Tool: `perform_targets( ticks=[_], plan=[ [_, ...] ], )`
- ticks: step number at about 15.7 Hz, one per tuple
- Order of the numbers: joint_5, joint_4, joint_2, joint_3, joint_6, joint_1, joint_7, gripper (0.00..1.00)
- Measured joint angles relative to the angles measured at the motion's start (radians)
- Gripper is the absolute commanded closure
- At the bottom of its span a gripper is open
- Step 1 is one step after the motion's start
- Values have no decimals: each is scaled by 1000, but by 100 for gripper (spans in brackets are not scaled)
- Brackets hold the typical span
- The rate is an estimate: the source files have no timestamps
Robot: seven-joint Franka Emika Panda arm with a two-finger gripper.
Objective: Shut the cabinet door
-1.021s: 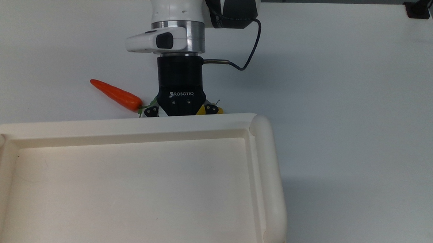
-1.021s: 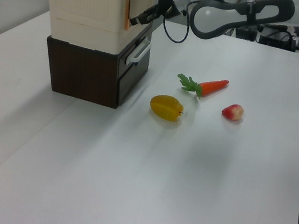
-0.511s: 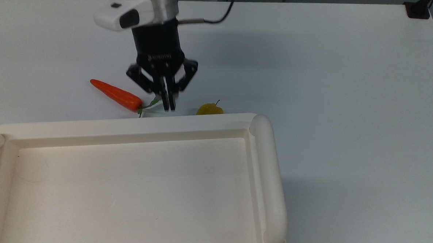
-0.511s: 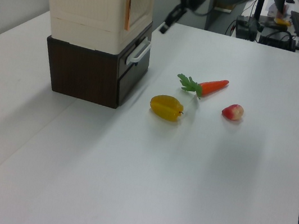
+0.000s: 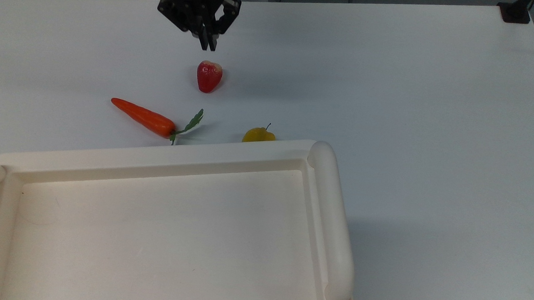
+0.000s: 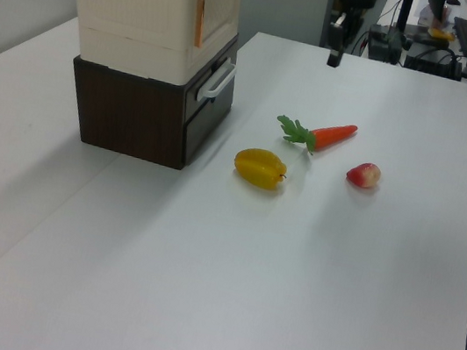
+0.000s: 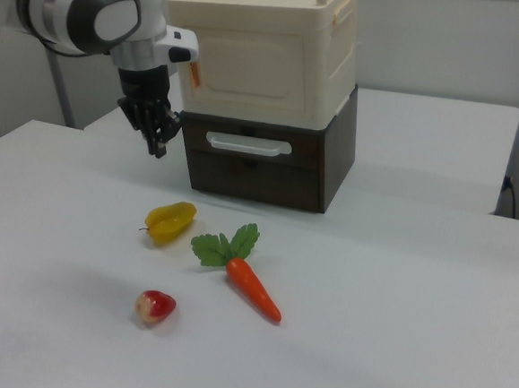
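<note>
Jaws first, at the right view's left: the gripper (image 7: 159, 146) hangs above the desk (image 7: 409, 350), clear of the cabinet, with its jaws slightly open and holding nothing (the top view shows the same, the gripper (image 5: 207, 43) at the far edge with its tips slightly apart).

Moving rightward in the right view, you pass the loose items on the desk: a red fruit (image 7: 154, 305) nearest the camera, a yellow fruit (image 7: 170, 220) beyond it, then a carrot (image 7: 252, 288) with its green leaves pointing toward the cabinet. None of them touches the gripper or blocks the cabinet front.

Behind the loose items stands the cabinet door (image 7: 252, 63), the cream panel on the front of the upper unit, above the dark drawer (image 7: 248, 144). It looks flush with its frame, and I see no gap at either edge.

My reading is that the closing push is done and you are at the checking stage. If you find the door ajar, shut the jaws, bring them level with the panel and press flat on its free edge, keeping above the drawer handle. Otherwise nothing more is called for.
</note>
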Motion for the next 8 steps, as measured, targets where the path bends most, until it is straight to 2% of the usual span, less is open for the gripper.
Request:
perform_targets(
  ticks=[4,8],
  plan=[
    [-93,-91,-86,-2,-43,-21,12,0],
    [-123,-105,-123,-3,-49,-46,16,0]
  ],
)
